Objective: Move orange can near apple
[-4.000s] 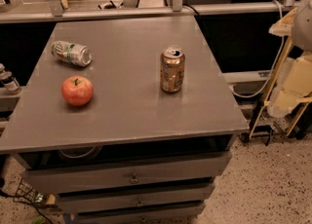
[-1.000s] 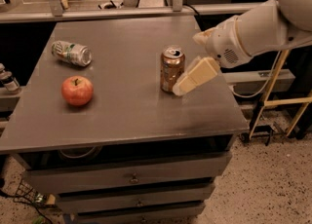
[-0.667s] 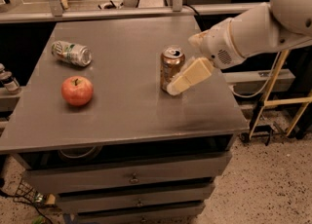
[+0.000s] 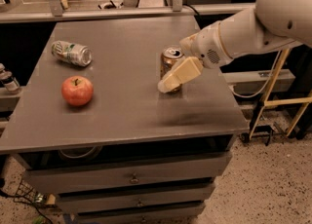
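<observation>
The orange can (image 4: 170, 57) stands upright on the grey table (image 4: 122, 111), right of the middle. My gripper (image 4: 171, 79) reaches in from the right on a white arm (image 4: 243, 28). Its cream tip lies across the front lower part of the can, touching or almost touching it. The apple (image 4: 77, 90), red with a yellow blush and a short stem, sits on the left part of the table, well left of the can.
A green-and-white silver can (image 4: 71, 53) lies on its side at the back left, behind the apple. The table has drawers (image 4: 131, 177) below. A yellow-legged stand (image 4: 273, 101) is on the floor to the right.
The arm came in from the right and the gripper has moved left, from beside the orange can to across its front. The can and the apple have not moved.
</observation>
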Controlling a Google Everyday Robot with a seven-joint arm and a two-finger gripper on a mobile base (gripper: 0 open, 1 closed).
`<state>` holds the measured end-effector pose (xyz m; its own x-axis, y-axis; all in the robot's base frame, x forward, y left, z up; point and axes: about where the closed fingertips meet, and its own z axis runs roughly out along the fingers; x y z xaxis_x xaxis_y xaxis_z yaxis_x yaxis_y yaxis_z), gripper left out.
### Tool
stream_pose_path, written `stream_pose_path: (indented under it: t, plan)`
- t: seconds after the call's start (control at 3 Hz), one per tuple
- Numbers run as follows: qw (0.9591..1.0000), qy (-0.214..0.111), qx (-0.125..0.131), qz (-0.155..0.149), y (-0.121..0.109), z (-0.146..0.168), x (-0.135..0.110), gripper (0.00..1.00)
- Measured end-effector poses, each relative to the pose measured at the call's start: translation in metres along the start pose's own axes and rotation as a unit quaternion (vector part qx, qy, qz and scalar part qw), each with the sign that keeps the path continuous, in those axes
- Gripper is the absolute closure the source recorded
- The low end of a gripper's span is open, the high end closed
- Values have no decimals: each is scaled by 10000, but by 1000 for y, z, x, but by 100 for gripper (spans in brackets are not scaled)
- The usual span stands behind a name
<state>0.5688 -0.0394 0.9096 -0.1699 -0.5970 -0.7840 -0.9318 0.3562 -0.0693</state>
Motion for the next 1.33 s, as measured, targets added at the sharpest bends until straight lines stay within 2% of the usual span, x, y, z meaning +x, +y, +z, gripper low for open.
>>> stream_pose_path:
  t: [0.33, 1.0, 1.33]
  plan:
    - [10000, 0, -58, -3, 0, 12, -4, 0]
    - [9994, -6, -311, -138, 13, 34, -11, 49]
    - [9987, -209, -336, -329, 16, 26, -28, 80]
